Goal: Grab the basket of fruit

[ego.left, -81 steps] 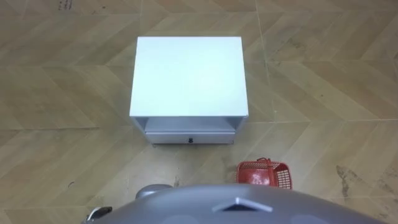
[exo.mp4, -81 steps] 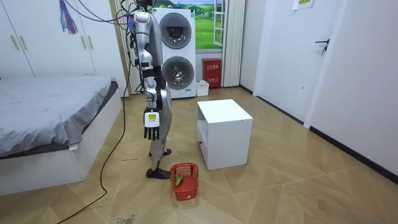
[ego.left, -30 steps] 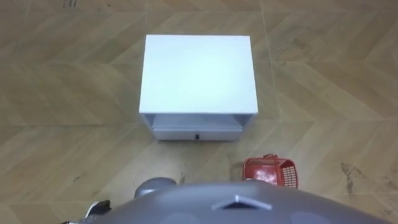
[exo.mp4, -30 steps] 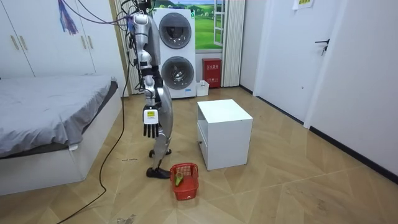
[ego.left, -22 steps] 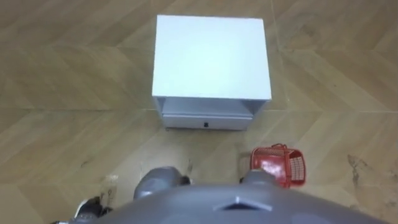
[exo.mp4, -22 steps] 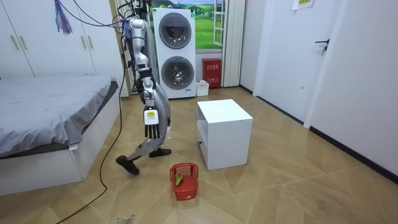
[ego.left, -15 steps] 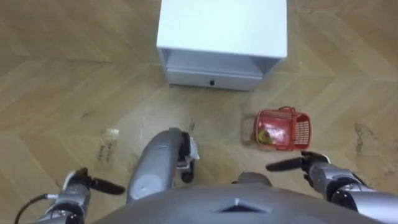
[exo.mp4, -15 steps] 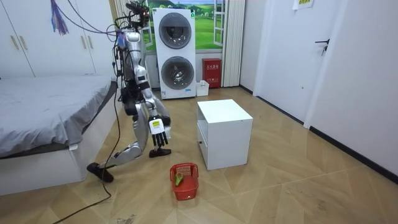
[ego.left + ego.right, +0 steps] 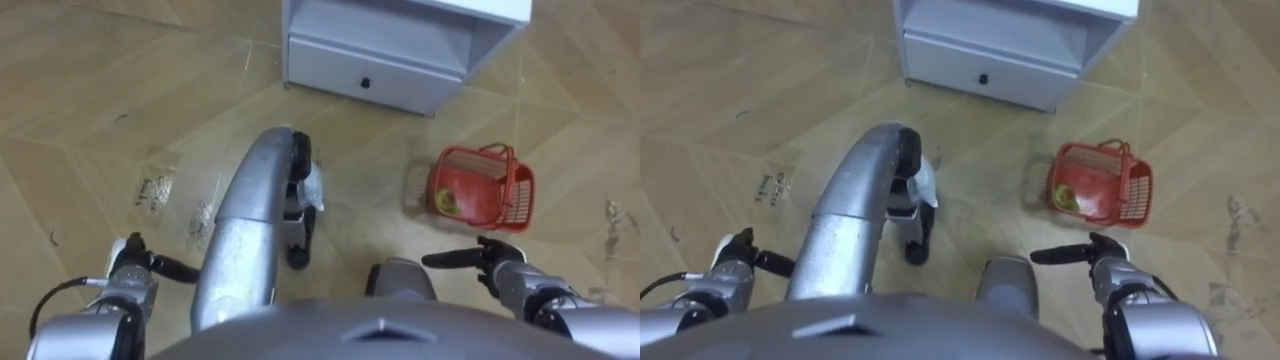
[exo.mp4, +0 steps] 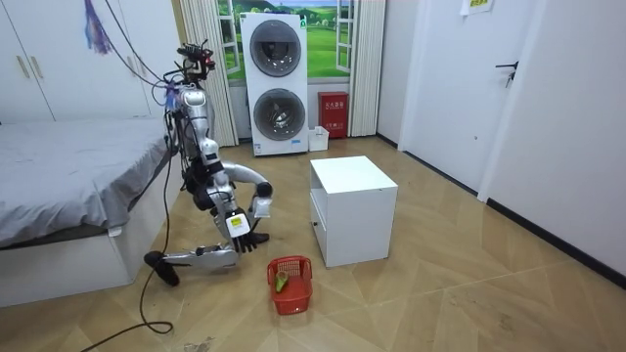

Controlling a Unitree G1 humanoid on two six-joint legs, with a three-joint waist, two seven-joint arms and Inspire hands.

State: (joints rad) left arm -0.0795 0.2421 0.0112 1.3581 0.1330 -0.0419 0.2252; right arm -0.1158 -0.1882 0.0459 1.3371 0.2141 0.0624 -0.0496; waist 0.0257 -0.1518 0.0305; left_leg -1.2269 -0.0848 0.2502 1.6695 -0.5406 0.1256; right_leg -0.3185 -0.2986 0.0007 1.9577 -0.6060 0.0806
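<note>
Two hands are empty, fingers straight; the red fruit basket (image 9: 480,185) sits on the floor just before the white cabinet (image 9: 400,60); the right hand (image 9: 505,268) hovers farther out from the cabinet, near the basket; the left hand (image 9: 132,272) is well apart; from this kneel, a sideways reach could tip the light basket.

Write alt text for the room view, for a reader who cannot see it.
A humanoid robot kneels between a bed and a white cabinet, one leg stretched behind it. A red basket sits on the floor just ahead, untouched, and the robot's open right hand hangs short of it.
</note>
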